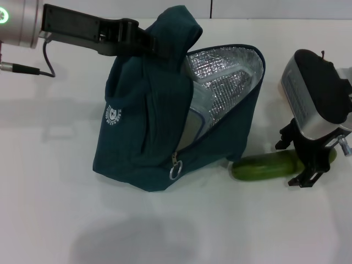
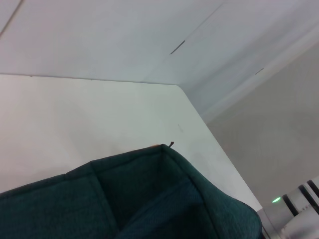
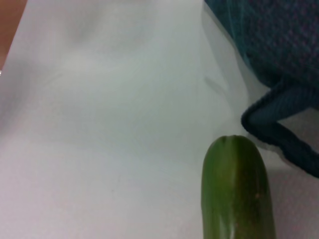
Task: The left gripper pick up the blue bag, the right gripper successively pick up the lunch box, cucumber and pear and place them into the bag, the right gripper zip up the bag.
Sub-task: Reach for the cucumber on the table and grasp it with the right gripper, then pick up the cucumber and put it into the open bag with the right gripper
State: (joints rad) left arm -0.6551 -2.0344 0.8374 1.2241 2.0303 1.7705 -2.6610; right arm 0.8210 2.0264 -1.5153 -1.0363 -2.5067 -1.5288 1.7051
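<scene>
While left gripper [image 1: 148, 41] clamps blue bag [image 1: 159, 132], right gripper [image 1: 308, 165] astride cucumber [image 1: 264, 165]

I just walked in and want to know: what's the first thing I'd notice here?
The big blue bag in the middle of the white table, held up by its top by the left gripper, mouth open and shiny silver lining showing. Next, the green cucumber lying on the table just beside the bag, on the robot's right, with the right gripper down at its far end.

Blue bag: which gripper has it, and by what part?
The left gripper holds the blue bag by its bunched top fabric; the right gripper is open astride the cucumber, not gripping it yet.
</scene>
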